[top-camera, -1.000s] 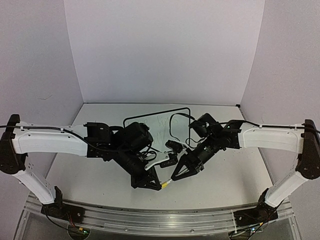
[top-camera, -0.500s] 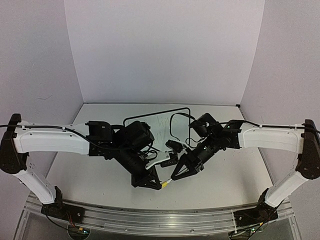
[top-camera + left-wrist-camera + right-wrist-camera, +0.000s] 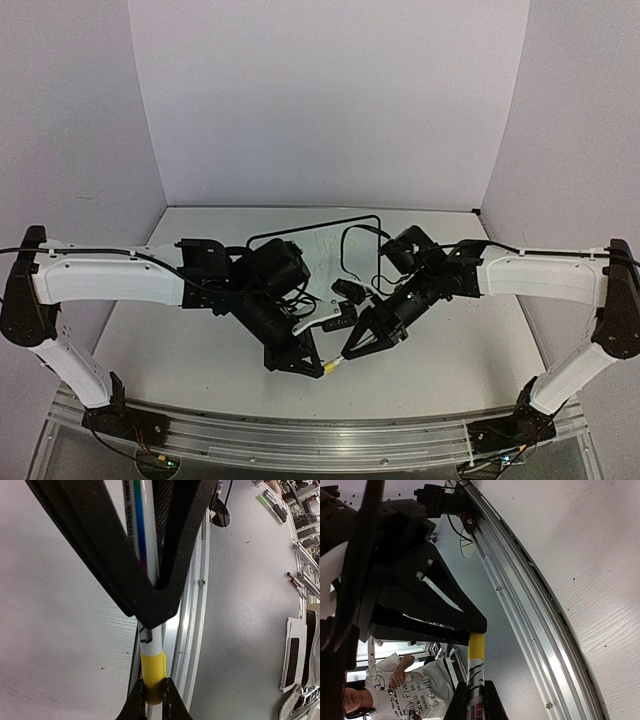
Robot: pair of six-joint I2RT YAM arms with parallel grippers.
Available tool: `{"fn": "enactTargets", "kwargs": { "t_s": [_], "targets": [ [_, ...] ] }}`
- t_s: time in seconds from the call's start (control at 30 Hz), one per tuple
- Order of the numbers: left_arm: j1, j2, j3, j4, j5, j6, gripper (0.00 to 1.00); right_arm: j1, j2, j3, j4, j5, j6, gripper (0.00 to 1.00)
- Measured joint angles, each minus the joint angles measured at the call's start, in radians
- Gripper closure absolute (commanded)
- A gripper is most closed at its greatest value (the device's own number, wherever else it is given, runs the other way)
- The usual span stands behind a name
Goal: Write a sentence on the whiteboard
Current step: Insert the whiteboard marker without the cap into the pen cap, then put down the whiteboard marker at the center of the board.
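Observation:
A white marker (image 3: 337, 362) with a yellow cap (image 3: 328, 368) hangs low over the table's front middle, spanning both grippers. My left gripper (image 3: 318, 367) (image 3: 152, 700) is shut on the yellow cap (image 3: 152, 672). My right gripper (image 3: 349, 356) (image 3: 475, 700) is shut on the printed barrel (image 3: 476, 677), and the cap (image 3: 476, 646) is seated on the marker. The whiteboard (image 3: 330, 262), black-framed, lies behind the arms and is partly hidden by them. Faint greenish strokes of the sentence (image 3: 325, 240) show near its far edge, too faint to read.
A black cable loop (image 3: 345, 255) drapes over the board, and the right arm's wrist camera hangs by it. An aluminium rail (image 3: 320, 440) (image 3: 192, 630) (image 3: 520, 605) runs along the front edge. Lilac walls (image 3: 330, 100) close the back and sides.
The left arm's elbow and wrist have edged slightly right. Both grippers and the marker have stayed in place, shut as before.

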Motion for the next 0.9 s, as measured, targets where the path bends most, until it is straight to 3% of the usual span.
{"fn": "enactTargets", "kwargs": {
  "t_s": [0.07, 0.2, 0.37, 0.5, 0.7, 0.9],
  "targets": [
    [0.006, 0.0, 0.0, 0.0, -0.006, 0.001, 0.89, 0.002, -0.009, 0.0, 0.004, 0.026, 0.0, 1.0],
    [0.027, -0.027, -0.023, 0.072, -0.063, -0.007, 0.62, -0.001, -0.045, 0.0, 0.017, 0.111, -0.001, 1.0],
    [0.116, -0.219, -0.112, 0.248, -0.224, -0.066, 0.4, -0.105, -0.126, -0.005, -0.01, 0.199, -0.01, 1.0],
    [0.163, -0.38, -0.18, 0.244, -0.406, -0.124, 0.34, -0.205, -0.181, -0.005, -0.043, 0.306, -0.033, 1.0],
    [0.258, -0.47, -0.265, 0.193, -0.617, -0.253, 0.19, -0.197, -0.145, -0.016, -0.054, 0.415, -0.042, 1.0],
    [0.437, -0.558, -0.377, 0.165, -0.729, -0.37, 0.16, -0.176, -0.12, -0.101, 0.074, 0.472, 0.013, 0.99]
  ]
}}
